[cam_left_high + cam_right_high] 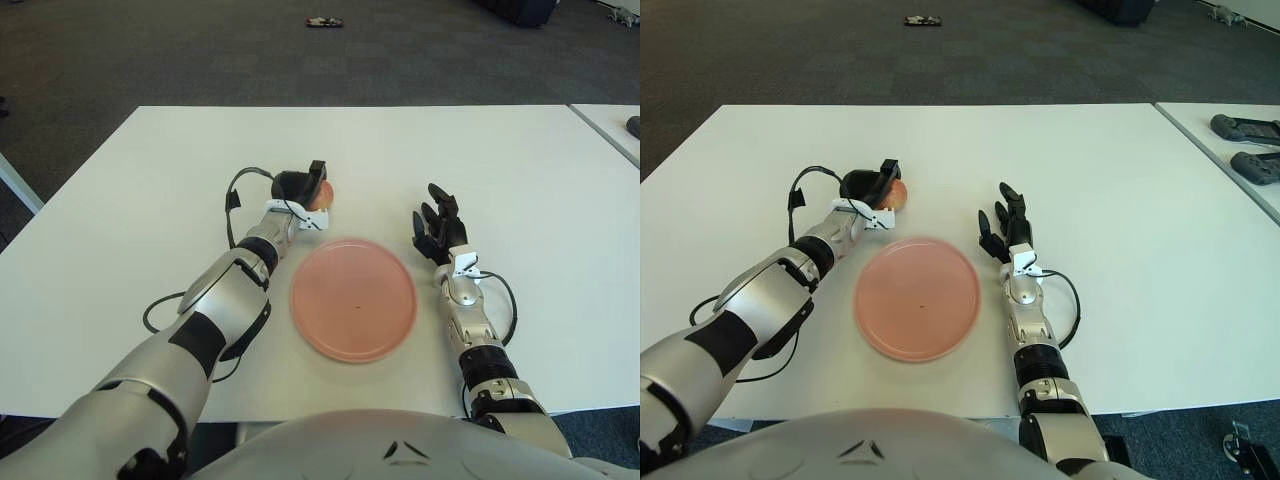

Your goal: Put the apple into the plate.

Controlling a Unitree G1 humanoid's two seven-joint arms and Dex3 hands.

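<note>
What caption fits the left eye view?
Left hand grips the apple behind the pink plate; right hand beside it, open.

We see the plate (353, 298) at centre frame on the table (150, 200); apple (322, 193) in left hand (300, 187) above-left of it; right hand (437, 232) at its right

1. A white worktop (150, 190) stands over dark carpet.
2. A pink plate (353, 298) lies flat on it, near the front edge.
3. An apple (321, 194) shows just beyond the plate, to its left, with the left hand (300, 187) closed round it; whether it touches the surface I cannot tell.
4. A black cable (160, 303) trails across the worktop beside the left arm.
5. A second white worktop (1230, 150) stands to the right, carrying two dark devices (1250, 145).
</note>
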